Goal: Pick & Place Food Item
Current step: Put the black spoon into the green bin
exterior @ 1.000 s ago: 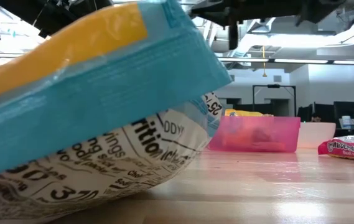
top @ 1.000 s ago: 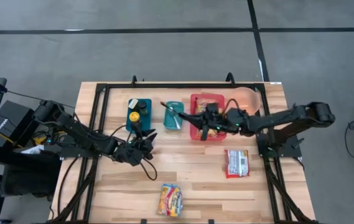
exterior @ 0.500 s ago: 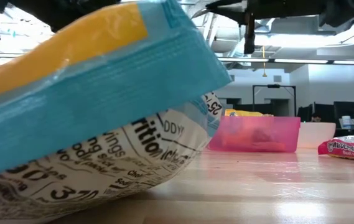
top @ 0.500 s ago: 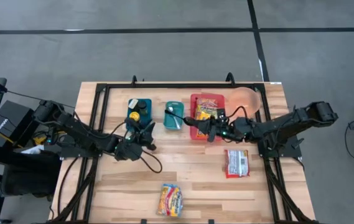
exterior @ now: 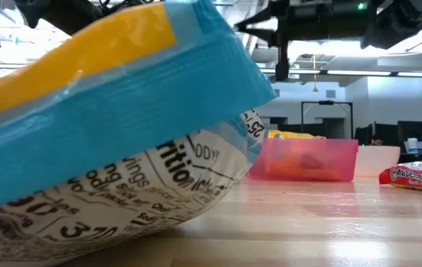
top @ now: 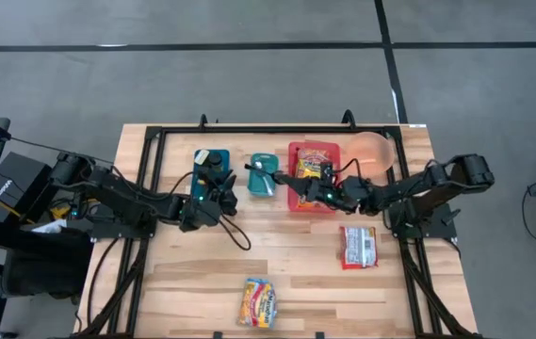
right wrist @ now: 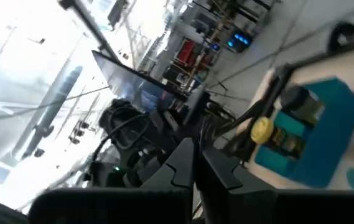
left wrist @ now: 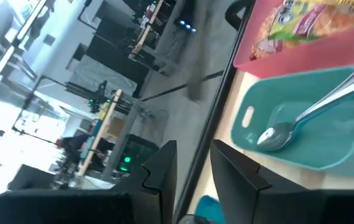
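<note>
A wooden bench [top: 296, 254] over grey floor. The right claw [top: 293, 179], clenched and empty, hangs over the edge of the red bin [top: 296, 201] holding a snack packet [top: 311, 164]. Left claw [top: 220, 181] over the blue tray [top: 201, 158]; grip unclear

— How's the light?
— Bright and even from above; the tabletop [top: 296, 264] shows only faint shadows. Ceiling lights glare white in the low view.
— Anything soft?
— The snack bag [exterior: 107, 141] against the low camera is blurred. Both wrist views are tilted and smeared, backgrounds washed out.
</note>
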{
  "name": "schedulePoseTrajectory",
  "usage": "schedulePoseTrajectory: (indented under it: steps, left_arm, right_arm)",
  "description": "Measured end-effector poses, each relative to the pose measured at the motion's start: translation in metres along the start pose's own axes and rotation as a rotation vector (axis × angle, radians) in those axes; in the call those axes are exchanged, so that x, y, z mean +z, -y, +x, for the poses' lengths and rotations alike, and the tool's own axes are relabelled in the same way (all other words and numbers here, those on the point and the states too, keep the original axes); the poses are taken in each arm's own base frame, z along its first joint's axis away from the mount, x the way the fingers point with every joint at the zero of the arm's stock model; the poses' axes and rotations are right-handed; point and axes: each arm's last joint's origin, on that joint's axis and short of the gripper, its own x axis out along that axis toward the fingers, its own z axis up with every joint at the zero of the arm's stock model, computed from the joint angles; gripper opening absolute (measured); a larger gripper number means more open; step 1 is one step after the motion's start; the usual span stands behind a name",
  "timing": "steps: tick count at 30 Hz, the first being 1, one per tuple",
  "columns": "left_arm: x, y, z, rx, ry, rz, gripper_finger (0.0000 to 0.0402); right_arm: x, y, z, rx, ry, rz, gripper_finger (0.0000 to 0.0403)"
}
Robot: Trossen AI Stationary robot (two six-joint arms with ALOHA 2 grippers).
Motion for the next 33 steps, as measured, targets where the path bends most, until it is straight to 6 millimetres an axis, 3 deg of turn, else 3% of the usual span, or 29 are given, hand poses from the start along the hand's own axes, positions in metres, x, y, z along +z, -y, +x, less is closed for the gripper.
schedulePoseTrajectory:
  steps: [8, 15, 33]
  left_arm:
    - [0.001, 0.000, 0.010, -0.135, 0.078, 0.188, 0.0090]
    - [0.002, -0.005, 0.010, -0.025, 0.027, 0.207, 0.0090]
    - [0.010, -0.015, 0.020, -0.005, 0.082, 0.276, 0.0090]
  right_arm:
    - [0.000, 0.012, 0.011, 0.064, 0.032, 0.155, 0.0004]
    - [0.001, 0.017, 0.014, 0.082, 0.054, 0.164, 0.0004]
    - [0.001, 0.015, 0.014, 0.110, 0.037, 0.240, 0.0004]
